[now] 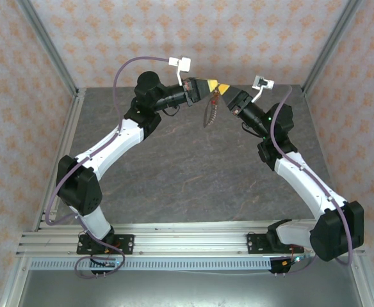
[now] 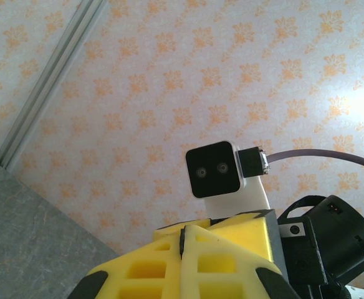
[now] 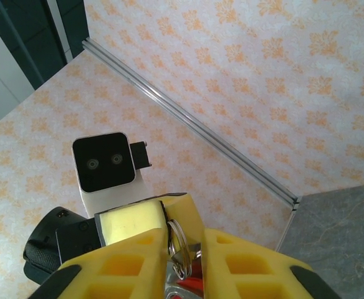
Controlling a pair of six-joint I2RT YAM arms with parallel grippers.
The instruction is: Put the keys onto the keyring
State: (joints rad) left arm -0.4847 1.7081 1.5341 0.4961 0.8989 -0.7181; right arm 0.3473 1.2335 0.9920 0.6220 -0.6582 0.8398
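Observation:
Both grippers meet tip to tip high above the back of the table. My left gripper (image 1: 210, 86) (image 2: 183, 235) is shut, and a thin dark edge shows pinched between its yellow fingers. My right gripper (image 1: 222, 90) (image 3: 186, 242) is closed on a cluster of metal. A silver loop of the keyring (image 3: 182, 248) stands in the gap, with the red keys (image 3: 192, 285) just below it. In the top view the grey-brown keyring (image 1: 209, 115) hangs down from where the fingertips meet. The left gripper's tip touches the loop in the right wrist view.
The grey table (image 1: 187, 166) lies well below the grippers. Patterned walls with metal corner posts (image 1: 52, 54) enclose the back and sides. The arms' base rail (image 1: 187, 240) runs along the near edge.

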